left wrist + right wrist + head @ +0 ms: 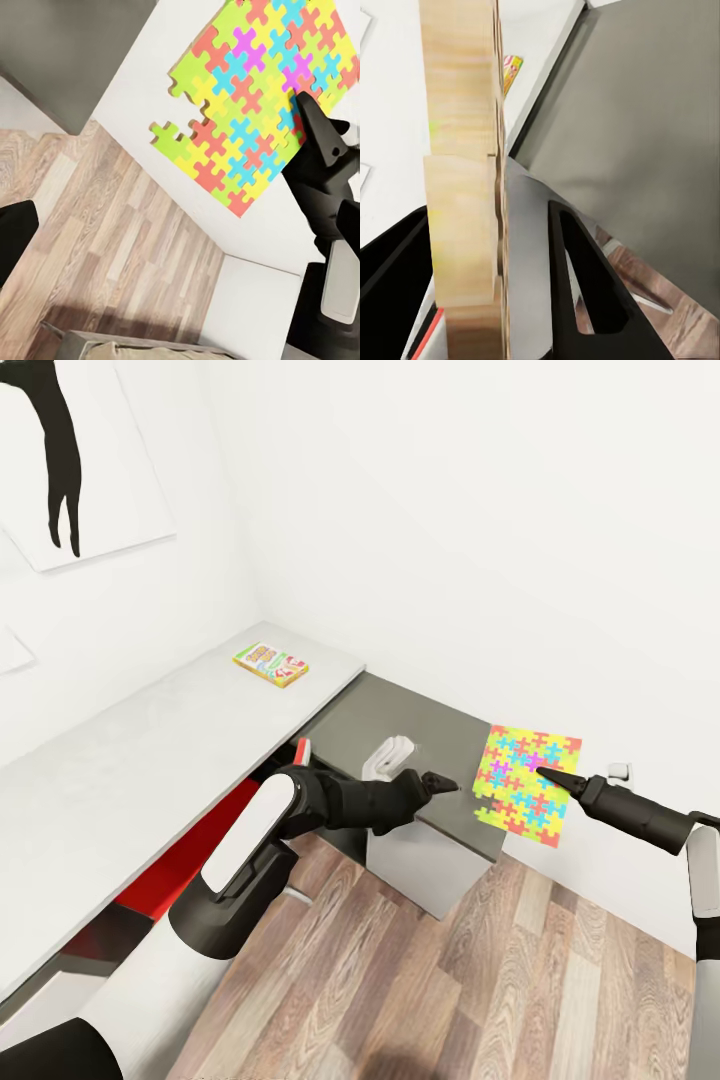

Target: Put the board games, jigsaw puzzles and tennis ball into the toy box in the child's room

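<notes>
At centre right of the head view, my right gripper [553,776] holds the puzzle [528,784] in the air, tilted, in front of the white wall and beyond the grey block [420,725]. My left gripper [438,784] sits mid-frame over that block's near edge; I cannot tell from here whether it is open or closed. A board game [271,665] lies flat at upper left, on the far end of the white table. I can't see a toy box.

From the left wrist view, the puzzle [255,97] fills the upper right, one corner stepped where pieces are missing. My right gripper [319,139] pinches it at one edge, dark fingers clamped on the sheet. The wood floor [97,247] lies far beneath.

From the right wrist view, I see the puzzle's plain wooden back [461,172] edge-on against one finger [585,285], so the right claw is closed on the puzzle. The board game [512,71] peeks past its edge near the top.

My worry is the grip: it is on one margin only, so a fast swing could make the sheet pivot or slip and drop to the floor. Moving past the block or wall, the free corner could catch and lever it loose.
</notes>
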You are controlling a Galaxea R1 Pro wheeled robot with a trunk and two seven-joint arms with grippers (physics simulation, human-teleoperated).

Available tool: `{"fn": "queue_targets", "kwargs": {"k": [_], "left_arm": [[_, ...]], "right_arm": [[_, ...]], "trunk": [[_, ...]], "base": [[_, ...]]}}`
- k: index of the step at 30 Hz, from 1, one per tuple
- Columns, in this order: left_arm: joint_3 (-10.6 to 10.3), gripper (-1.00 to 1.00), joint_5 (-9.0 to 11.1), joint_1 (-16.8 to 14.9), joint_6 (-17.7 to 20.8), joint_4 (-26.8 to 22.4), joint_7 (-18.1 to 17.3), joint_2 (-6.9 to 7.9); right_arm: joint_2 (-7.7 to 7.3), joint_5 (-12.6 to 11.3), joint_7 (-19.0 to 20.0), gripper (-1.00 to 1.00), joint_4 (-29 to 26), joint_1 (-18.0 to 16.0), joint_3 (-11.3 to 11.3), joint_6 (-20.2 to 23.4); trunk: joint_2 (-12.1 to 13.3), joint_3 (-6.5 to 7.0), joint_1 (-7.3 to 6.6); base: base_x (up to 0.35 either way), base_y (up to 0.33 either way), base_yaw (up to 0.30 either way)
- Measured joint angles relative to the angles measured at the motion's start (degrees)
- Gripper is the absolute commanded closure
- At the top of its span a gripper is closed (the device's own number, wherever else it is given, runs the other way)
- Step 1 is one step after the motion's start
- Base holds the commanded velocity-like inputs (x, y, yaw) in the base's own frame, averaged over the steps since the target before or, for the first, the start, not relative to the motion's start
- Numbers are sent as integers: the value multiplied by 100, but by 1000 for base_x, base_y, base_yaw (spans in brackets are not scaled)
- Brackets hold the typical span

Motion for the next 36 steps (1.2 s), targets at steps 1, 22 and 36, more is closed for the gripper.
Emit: {"fn": "queue_targets", "kwargs": {"k": [1,22,36], "left_arm": [[0,-100,0,0,0,-1,0,0],[-13,-100,-2,0,16,-106,-227,-9],[-10,-100,-3,0,28,-175,-248,2]], "right_arm": [[0,-1,-66,100,1,-1,0,0],[-55,-69,-322,100,25,3,-8,4],[-115,-327,-299,100,-18,19,-3,2]], "trunk": [[0,3,0],[0,115,0],[0,185,0]], "base": [[-6,0,234],[-1,0,221],[0,0,246]]}}
